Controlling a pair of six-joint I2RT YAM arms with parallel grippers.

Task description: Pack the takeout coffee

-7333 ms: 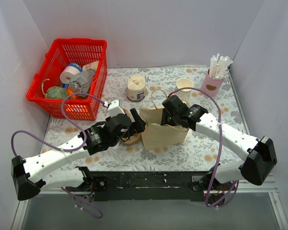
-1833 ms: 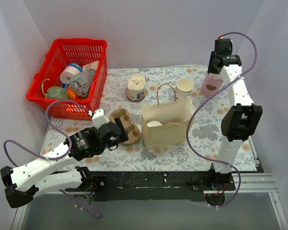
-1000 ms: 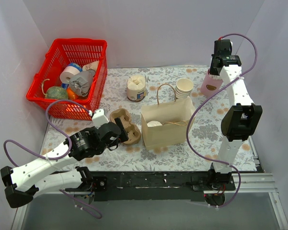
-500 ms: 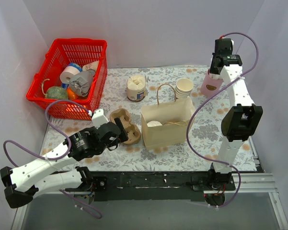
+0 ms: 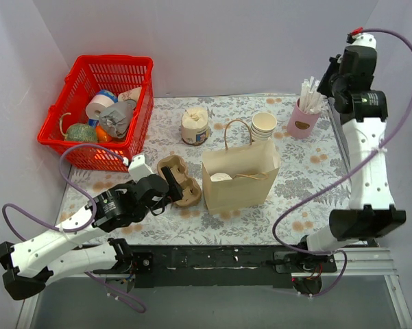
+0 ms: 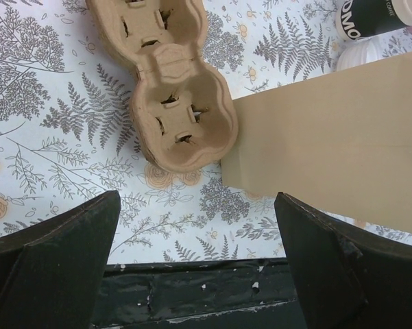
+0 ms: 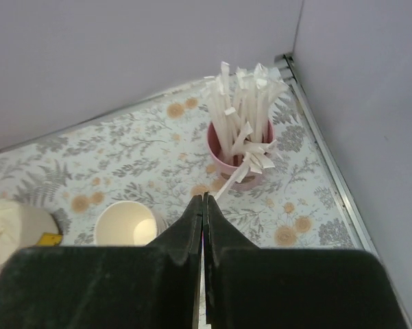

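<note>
The left gripper (image 6: 195,200) stands wide open and holds nothing. It hovers above the brown moulded-pulp cup carrier (image 6: 182,116), which lies just left of the brown paper bag (image 5: 243,190). The right gripper (image 7: 203,200) hangs high, behind and to the right of the bag. Its jaws are pressed together on one thin white paper-wrapped straw (image 7: 229,183) above the pink straw cup (image 5: 301,125). The small white lidded takeout coffee cup (image 5: 221,177) sits inside the bag.

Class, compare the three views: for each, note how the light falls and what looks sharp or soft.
Top view: soft, even light, faint shadows, paper bag sharp. Left wrist view: cup carrier crisp; fingers of the left hand dark, featureless. Right wrist view: straws sharp; fingers of the right hand dark, soft-edged.
</note>
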